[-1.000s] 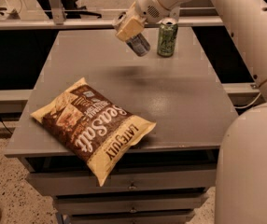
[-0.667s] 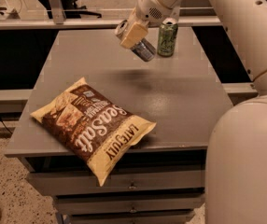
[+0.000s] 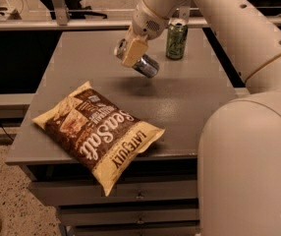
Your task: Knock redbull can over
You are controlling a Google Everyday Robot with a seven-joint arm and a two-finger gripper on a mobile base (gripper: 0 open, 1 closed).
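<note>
The redbull can (image 3: 147, 65), slim and silver-grey with bluish markings, is tilted nearly onto its side, its shiny top pointing up-left. It hangs in the air above the grey table (image 3: 194, 102), with its shadow on the tabletop below. My gripper (image 3: 131, 52) is opening around the redbull can's upper half, with a cream-coloured finger (image 3: 133, 52) across the front of it. The gripper is left of and slightly nearer than the wider green can.
A wider green can (image 3: 176, 39) stands upright at the table's back right. A brown and yellow sea-salt chip bag (image 3: 98, 132) lies at the front left, overhanging the front edge. My white arm and body fill the right side. Drawers sit under the tabletop.
The gripper has moved down and toward the front with the redbull can, away from the green can. The can has tipped further toward horizontal.
</note>
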